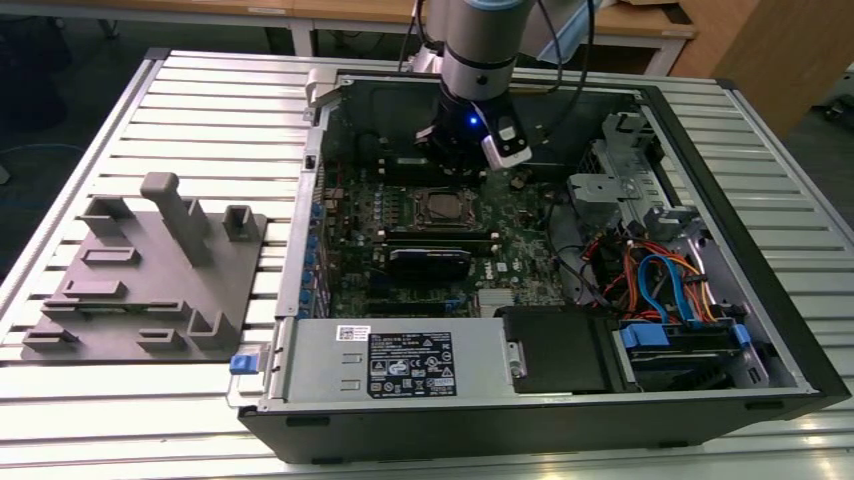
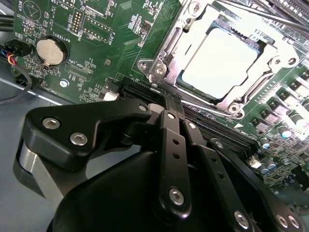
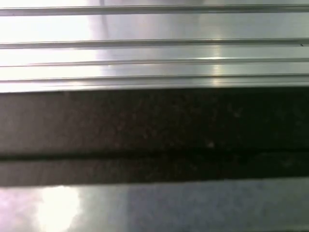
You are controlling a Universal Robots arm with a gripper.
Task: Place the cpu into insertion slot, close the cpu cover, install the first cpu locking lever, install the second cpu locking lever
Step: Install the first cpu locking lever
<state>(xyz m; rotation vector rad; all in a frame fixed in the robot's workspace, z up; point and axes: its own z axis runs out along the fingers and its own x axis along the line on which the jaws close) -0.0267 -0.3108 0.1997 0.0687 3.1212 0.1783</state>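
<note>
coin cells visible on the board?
1. The coin cell sits in a round holder on the green board, well apart from the cpu. Others could be hidden behind the gripper.

An open computer case lies on a slatted metal table; a grey fixture block sits at nine o'clock.

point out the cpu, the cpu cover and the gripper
cpu [image 2: 219,63]: second wrist view, centre of its bright metal top
cpu cover [image 2: 190,36]: second wrist view, one side bar of the frame
gripper [image 2: 170,100]: second wrist view, tips of the black fingers
</note>
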